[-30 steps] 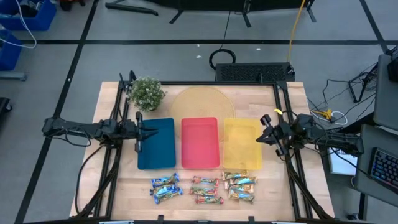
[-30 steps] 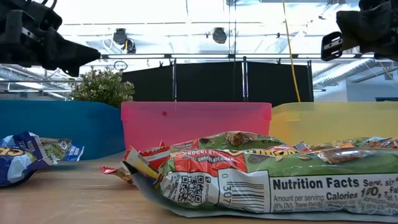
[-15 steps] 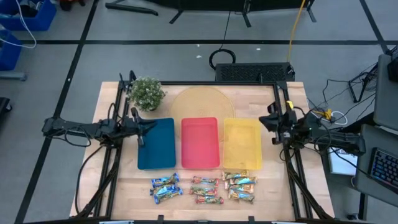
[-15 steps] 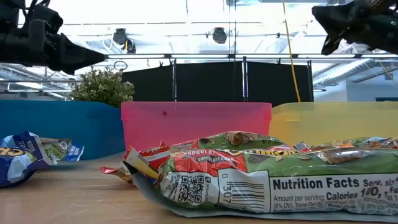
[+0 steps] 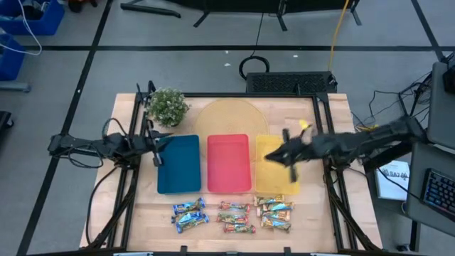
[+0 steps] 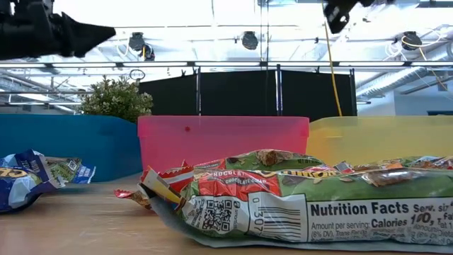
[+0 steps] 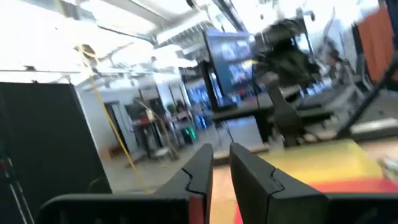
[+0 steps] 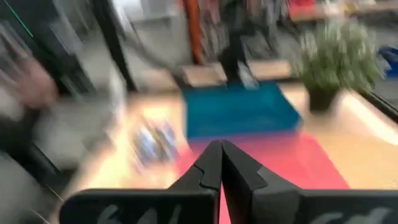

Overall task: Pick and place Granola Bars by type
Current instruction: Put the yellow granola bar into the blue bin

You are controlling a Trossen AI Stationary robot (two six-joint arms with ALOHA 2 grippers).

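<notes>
Granola bars lie in three clusters on the table near its near edge: blue-white, green-red and orange-teal. In the low view a green-red bar fills the front and a blue-white one lies at the left. My left gripper hangs above the blue tray's left edge, its fingers a narrow gap apart. My right gripper reaches over the yellow tray, high above it, shut on nothing.
Blue, red and yellow trays stand side by side mid-table, just beyond the bars. A potted plant stands at the far left corner, and a round wooden board lies behind the red tray. Bare wood shows along the near edge.
My right arm has swung from the table's right edge toward the left, out over the yellow tray, and risen. My left gripper has lifted a little above the blue tray's left edge. The bars have stayed where they were.
</notes>
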